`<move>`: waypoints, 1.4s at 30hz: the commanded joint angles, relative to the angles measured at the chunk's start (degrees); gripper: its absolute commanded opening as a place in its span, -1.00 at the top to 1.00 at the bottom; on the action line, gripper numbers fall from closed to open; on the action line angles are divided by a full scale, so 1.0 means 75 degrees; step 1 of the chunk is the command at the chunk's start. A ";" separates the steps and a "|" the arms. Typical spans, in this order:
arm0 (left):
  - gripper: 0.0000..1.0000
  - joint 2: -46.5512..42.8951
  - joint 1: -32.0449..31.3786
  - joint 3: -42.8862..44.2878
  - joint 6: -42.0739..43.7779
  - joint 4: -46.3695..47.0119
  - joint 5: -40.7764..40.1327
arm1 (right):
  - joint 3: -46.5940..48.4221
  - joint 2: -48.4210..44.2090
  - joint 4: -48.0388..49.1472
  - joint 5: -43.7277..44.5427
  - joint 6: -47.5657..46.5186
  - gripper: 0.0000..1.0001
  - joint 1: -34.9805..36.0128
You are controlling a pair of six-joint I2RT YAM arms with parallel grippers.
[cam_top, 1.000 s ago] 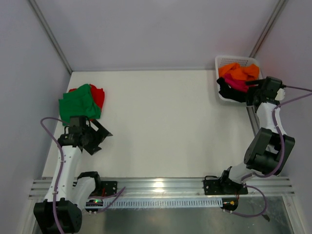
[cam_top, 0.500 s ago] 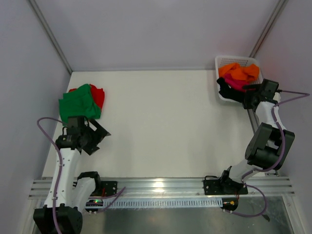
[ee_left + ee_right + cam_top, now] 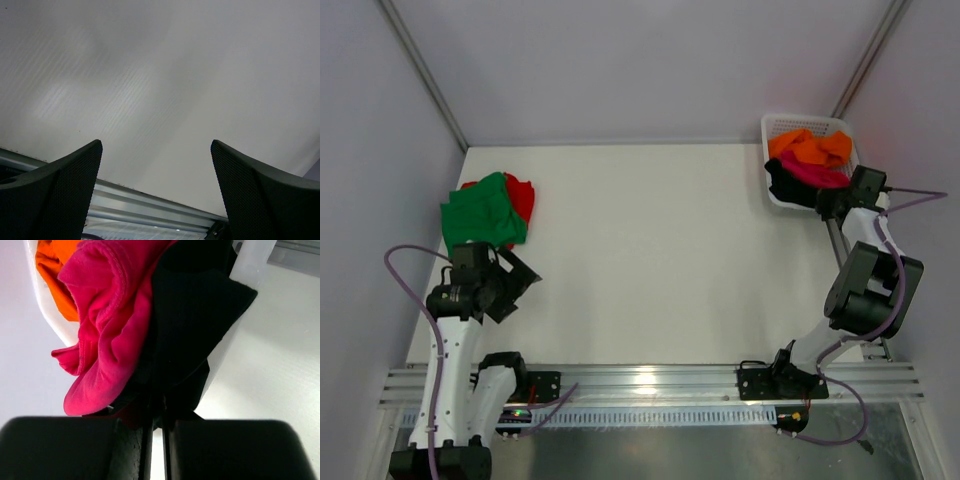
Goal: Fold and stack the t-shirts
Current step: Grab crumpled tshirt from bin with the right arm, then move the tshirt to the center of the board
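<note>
The magenta-pink t-shirt (image 3: 110, 330) is bunched in thick rolled folds with a stitched hem showing, and it spills over the rim of the white plastic basket (image 3: 250, 260). In the right wrist view it fills the centre left. The black t-shirt (image 3: 195, 315) lies against it on the right, matte and finely ribbed, with one corner hanging over the basket wall. The orange t-shirt (image 3: 55, 270) is crumpled in the upper left corner, deeper in the basket.

The right gripper (image 3: 156, 410) comes up from the bottom edge of that view. Its two fingers are pressed together with only a thin slit between them, pinching the shadowed lower fold of the black t-shirt.

From above, the basket sits in the upper right of the frame at the far right corner of the white table (image 3: 660, 240). Orange is at its far side, pink in the middle and black at its near left.

Well apart, at the left edge of the table, the green t-shirt (image 3: 480, 212) lies loosely folded on the red t-shirt (image 3: 523, 196), which shows only along its right and far sides.

Below them in the frame, the left gripper (image 3: 156, 145) hangs over bare table with its fingers spread wide and nothing between them. The aluminium rail (image 3: 150, 205) runs along the bottom of its wrist view.
</note>
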 commanded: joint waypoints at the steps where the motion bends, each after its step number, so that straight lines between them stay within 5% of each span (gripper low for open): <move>1: -0.84 -0.0129 -0.0010 0.0250 -0.0006 -0.0286 -0.0156 | -0.0064 0.0062 0.0535 -0.0212 -0.0195 0.85 -0.0039; 20: -0.84 0.0362 -0.0010 -0.0488 0.0064 0.0827 0.0793 | 0.1972 -0.1824 0.2058 -0.3693 -0.2458 0.94 0.0382; 34: -0.82 0.1311 -0.0010 -0.0535 0.0392 0.1576 0.1156 | 0.3873 -0.2749 0.3242 -0.5299 0.0305 0.94 0.0593; 42: -0.80 0.2201 -0.0010 -0.0488 0.0369 0.2397 0.1613 | 0.4167 -0.3125 0.3208 -0.5744 0.1419 0.94 0.1622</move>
